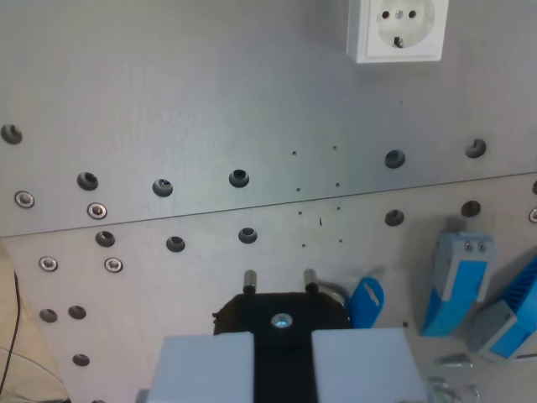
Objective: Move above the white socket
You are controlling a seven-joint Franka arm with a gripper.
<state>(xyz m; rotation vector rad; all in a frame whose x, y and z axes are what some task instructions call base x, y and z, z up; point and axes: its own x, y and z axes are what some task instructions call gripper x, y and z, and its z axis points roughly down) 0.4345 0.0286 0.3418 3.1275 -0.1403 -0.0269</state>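
White socket (pixel 398 29) sits at the top of the wrist view, toward the wrist view's right, mounted flat on the grey panel (pixel 210 92). Its upper edge is cut off by the frame. Round recess with two pin holes faces the camera.

Gripper (pixel 282 357) at the bottom centre of the same view. The two pale grey finger blocks stand close together, clamped on a black plug (pixel 281 312). The plug's two metal pins point away from the camera, toward the panel. Grip looks centred; a screw head shows on the plug body between the fingers.

Key relation: the socket lies up and to the wrist view's right of the plug pins, well apart from them. Judged from this, the coming travel is mostly toward the top of the view with a smaller shift to the right, until the pins sit over the recess. Task judged not yet done.

Other items: blue-and-grey clips (pixel 457 281) lie on the lower plate (pixel 193 277) at the wrist view's right, beside the plug, not on the line to the socket. Rows of bolt holes run across both plates.
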